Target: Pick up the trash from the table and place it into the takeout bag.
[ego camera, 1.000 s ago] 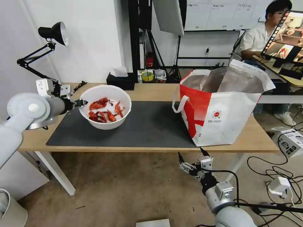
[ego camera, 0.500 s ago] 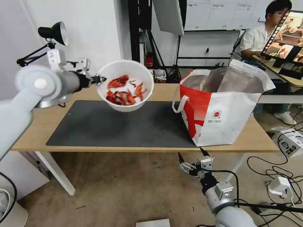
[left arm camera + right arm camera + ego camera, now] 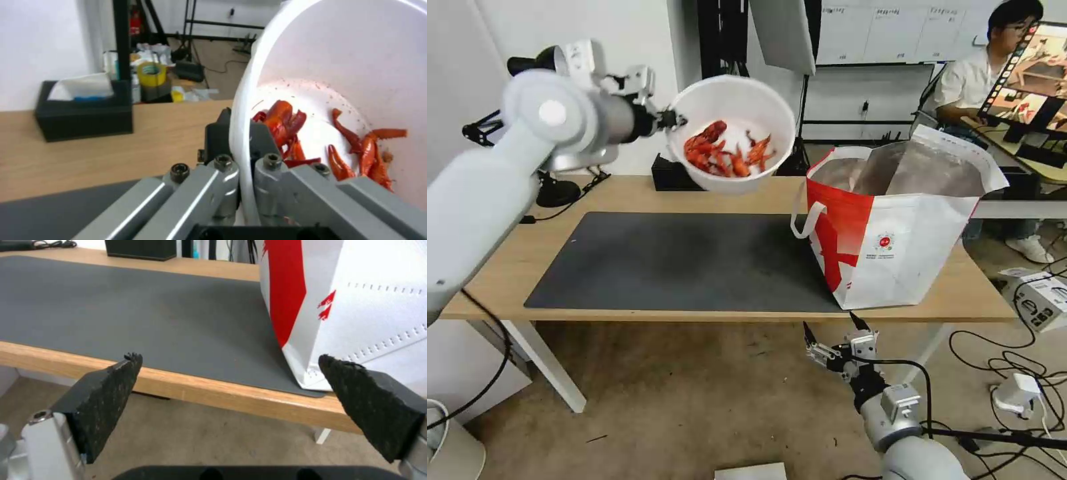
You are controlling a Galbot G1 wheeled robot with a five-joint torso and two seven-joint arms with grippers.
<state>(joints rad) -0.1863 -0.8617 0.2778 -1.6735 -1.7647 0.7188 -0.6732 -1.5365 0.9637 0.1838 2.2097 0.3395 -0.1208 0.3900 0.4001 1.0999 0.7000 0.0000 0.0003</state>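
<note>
The trash in view is a white bowl [image 3: 732, 133] holding red crayfish shells [image 3: 724, 150]. It hangs tilted in the air above the far part of the table [image 3: 734, 197], just left of the takeout bag [image 3: 894, 227]. My left gripper [image 3: 675, 120] is shut on the bowl's rim; in the left wrist view its fingers [image 3: 251, 143] pinch the white wall of the bowl [image 3: 356, 66] beside the shells [image 3: 285, 123]. The bag stands open on the table's right end, silver lining showing. My right gripper [image 3: 832, 331] is held open just in front of the table's front edge, near the bag [image 3: 356, 306].
A dark grey mat [image 3: 694, 263] covers the middle of the table. A black tissue box [image 3: 677, 177] stands at the far edge behind the bowl, and a black desk lamp [image 3: 554, 187] at the far left. Cables and a power strip [image 3: 1040, 300] lie on the floor at right.
My left arm has lifted the bowl off the mat and carried it up and to the right, toward the bag. The right arm has not moved.
</note>
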